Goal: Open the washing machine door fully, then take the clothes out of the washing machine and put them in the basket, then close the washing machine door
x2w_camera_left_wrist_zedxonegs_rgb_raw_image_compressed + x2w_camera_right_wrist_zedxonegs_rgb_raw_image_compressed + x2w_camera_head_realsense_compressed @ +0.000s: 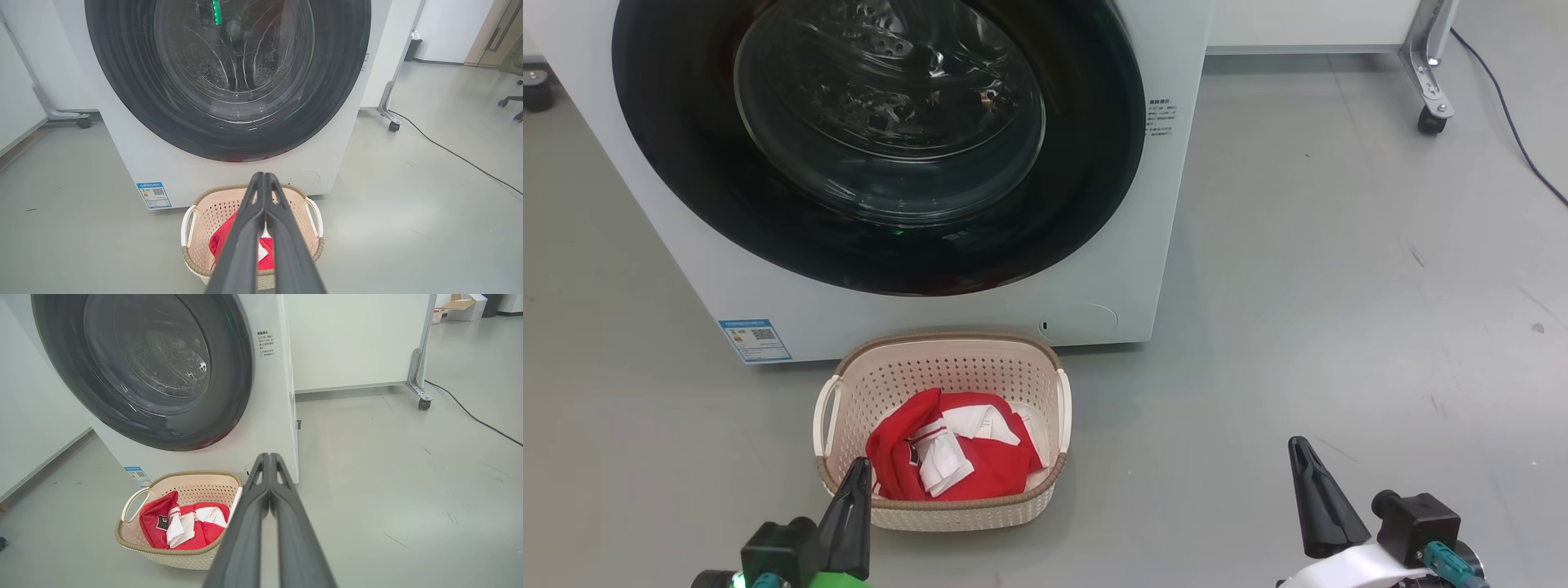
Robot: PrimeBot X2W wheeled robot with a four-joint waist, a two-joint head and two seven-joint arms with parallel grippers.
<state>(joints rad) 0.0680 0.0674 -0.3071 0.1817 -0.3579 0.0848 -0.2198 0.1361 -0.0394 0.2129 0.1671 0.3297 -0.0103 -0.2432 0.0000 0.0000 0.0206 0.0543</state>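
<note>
Clothes (pixel 956 457) lie in basket (pixel 947 339) on the floor, just before washing machine (pixel 1160 204); washing machine door (pixel 878 139) shut. I see left tool (pixel 858 467) clenched, empty, by basket's near rim; right tool (pixel 1300 447) clenched, empty, well apart. Black cable (pixel 1503 106), caster (pixel 1431 121) far right.

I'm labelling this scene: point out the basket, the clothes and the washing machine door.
the basket (pixel 947 371): head view, perforated rear wall.
the clothes (pixel 996 465): head view, red fabric.
the washing machine door (pixel 674 139): head view, black ring.
</note>
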